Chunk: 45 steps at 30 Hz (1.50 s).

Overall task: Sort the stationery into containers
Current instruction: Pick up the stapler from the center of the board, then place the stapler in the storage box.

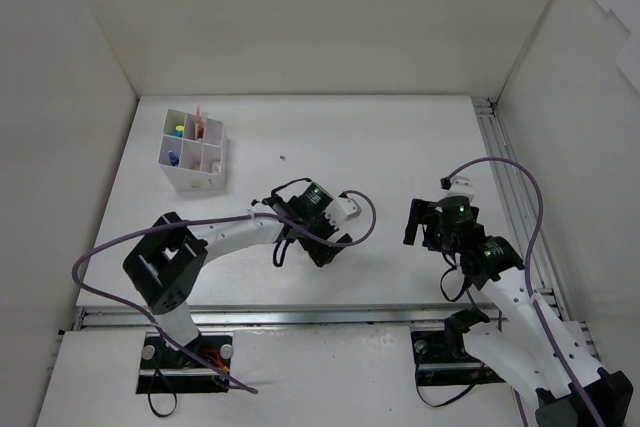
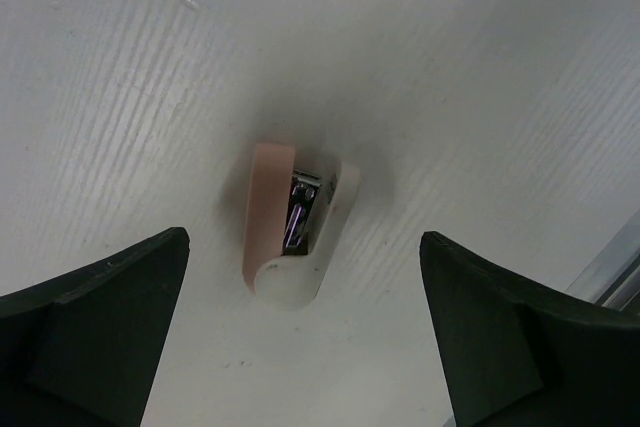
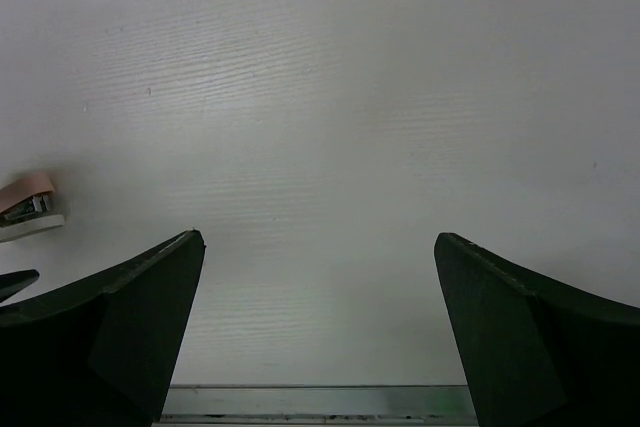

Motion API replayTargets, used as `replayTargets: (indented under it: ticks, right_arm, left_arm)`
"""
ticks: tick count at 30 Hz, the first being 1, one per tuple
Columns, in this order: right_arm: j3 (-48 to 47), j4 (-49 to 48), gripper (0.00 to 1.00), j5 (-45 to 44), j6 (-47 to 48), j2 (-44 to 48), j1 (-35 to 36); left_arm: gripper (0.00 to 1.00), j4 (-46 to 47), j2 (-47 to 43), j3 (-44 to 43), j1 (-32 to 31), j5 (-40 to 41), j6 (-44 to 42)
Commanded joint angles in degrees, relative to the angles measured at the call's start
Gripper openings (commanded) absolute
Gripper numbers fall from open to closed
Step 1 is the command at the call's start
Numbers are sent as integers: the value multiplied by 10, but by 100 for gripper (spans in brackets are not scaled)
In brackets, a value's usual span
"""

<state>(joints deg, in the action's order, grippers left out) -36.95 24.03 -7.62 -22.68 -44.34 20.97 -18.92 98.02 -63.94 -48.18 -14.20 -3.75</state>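
Note:
A small pink and white stapler [image 2: 290,232] with a metal insert lies on the white table. It also shows at the left edge of the right wrist view [image 3: 28,209]. My left gripper [image 2: 303,247] [image 1: 333,227] is open just above it, one finger on each side, not touching. The white grid box [image 1: 212,169] stands at the far left and holds a pink-red item [image 1: 199,125], a yellow-green highlighter [image 1: 179,130] and a blue item [image 1: 173,158]. My right gripper [image 3: 320,277] [image 1: 416,223] is open and empty, right of the stapler.
White walls enclose the table on three sides. A metal rail [image 1: 505,187] runs along the right edge and another [image 3: 320,402] along the near edge. Purple cables [image 1: 520,172] loop from both arms.

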Motion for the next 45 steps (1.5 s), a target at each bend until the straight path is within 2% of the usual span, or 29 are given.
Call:
replayTargets:
  ticks: [1,4,5,8,10,14,17,20,23,26,30,31,32,36,40,45]
  right_arm:
    - [0,-9,98,-1,-6,5,-4]
    - [2,-10,98,-2,-6,10,-5]
    - [3,-10,98,-2,-7,14,-4]
    - [4,-9,98,-4,-7,21,-4]
    - [5,-9,98,-6,-7,23,-5]
    - [3,-9,98,-6,-7,24,-4]
    - [3,-9,98,-8,-7,24,-4]
    - [3,-9,98,-8,-8,24,-4]
    - [0,-9,98,-11,-8,22,-4]
    - [0,-9,98,-13,-10,23,-5]
    - [-1,-9,98,-25,-10,17,-4]
    - [-2,-10,98,-26,-10,11,-4]
    - [-6,-9,98,-26,-10,7,-6]
    - [-18,-9,98,-24,-13,-7,-6]
    - [-26,-9,98,-34,-12,-7,-7]
    - [-26,-7,98,-44,-14,6,-7]
  left_arm:
    - [93,34,3,-9,-9,-10,21]
    - [86,30,19,-16,-9,1,25]
    - [77,28,20,-18,-9,4,26]
    - [62,27,21,-21,-9,13,25]
    - [57,25,19,-21,-9,27,26]
    - [35,25,17,-24,-9,44,26]
    - [27,34,9,-25,-9,61,26]
    - [18,55,-5,-23,18,65,50]
    - [16,56,-14,-35,42,79,59]
    - [12,53,-33,-41,70,191,72]
    - [13,11,-42,-88,169,280,103]
    - [7,-3,-43,-100,189,289,125]
    - [7,-9,-43,-124,208,304,138]
    - [12,-52,-27,-193,317,319,197]
    - [12,-74,9,-253,373,327,199]
    - [13,-91,45,-289,397,346,204]
